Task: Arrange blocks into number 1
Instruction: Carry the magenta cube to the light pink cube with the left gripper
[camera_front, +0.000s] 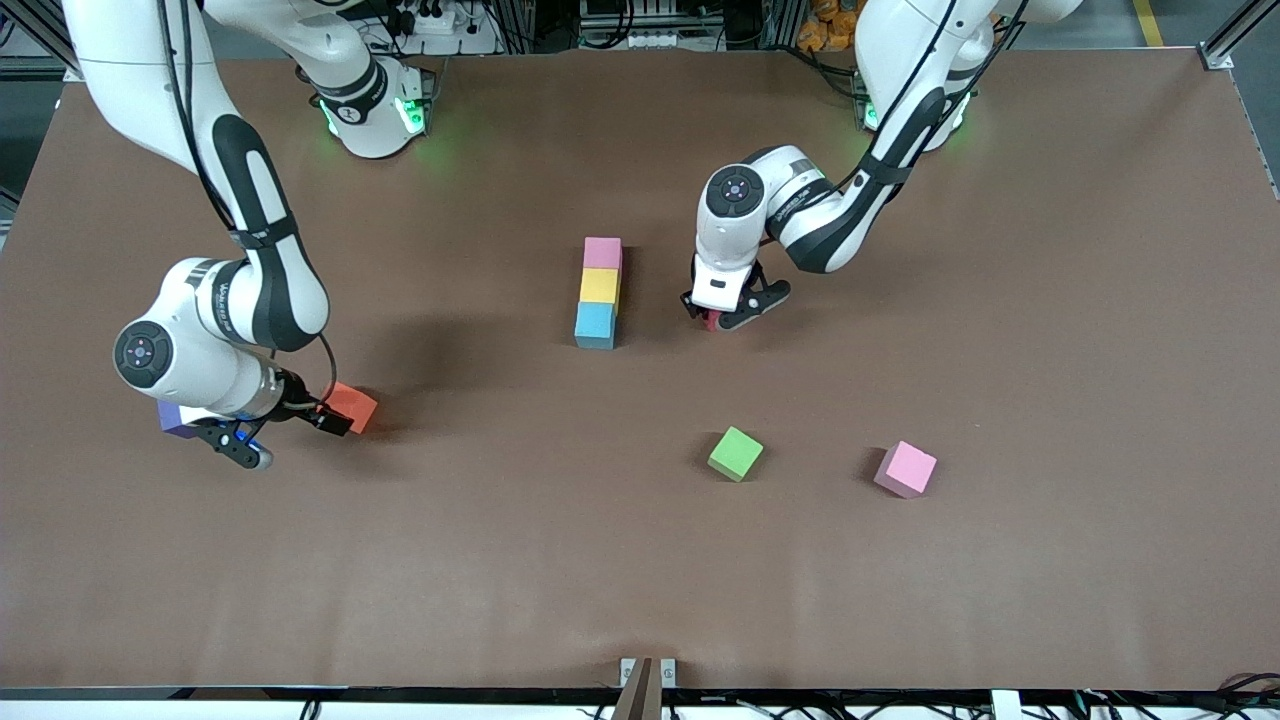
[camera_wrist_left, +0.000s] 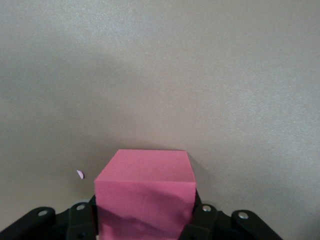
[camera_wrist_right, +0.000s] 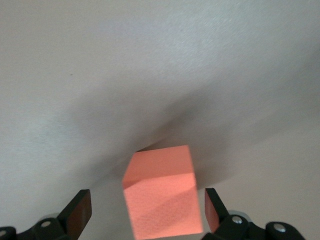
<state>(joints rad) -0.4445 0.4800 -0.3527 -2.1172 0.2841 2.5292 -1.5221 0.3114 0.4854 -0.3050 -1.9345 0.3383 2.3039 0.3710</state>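
A: Starting nearest the front camera, what lies on the brown table?

B: A loose pink cube toward the left arm's end, well apart from everything; beside it, toward the middle, a green cube that is no part of the figure.

A: And a little farther from the camera?

B: Toward the right arm's end sits the orange cube; the right gripper is hovering above it, jaws spread wide, one finger each side and neither touching in the right wrist view; it looks lined up for a grasp not yet made; a purple cube shows partly from under the wrist.

A: Then the middle?

B: Three cubes stand in a straight touching column; sky-blue cube nearest, yellow cube next, a second pink cube farthest; probably the stem of the numeral.

A: And the other arm?

B: The left gripper is down at the table just beside that column, toward the left arm's end; its jaws are clamped narrow on the crimson cube, whose faces sit square between the fingers; whether the cube rests on the surface or is just off it I cannot tell; presumably it is gripped to join the column.
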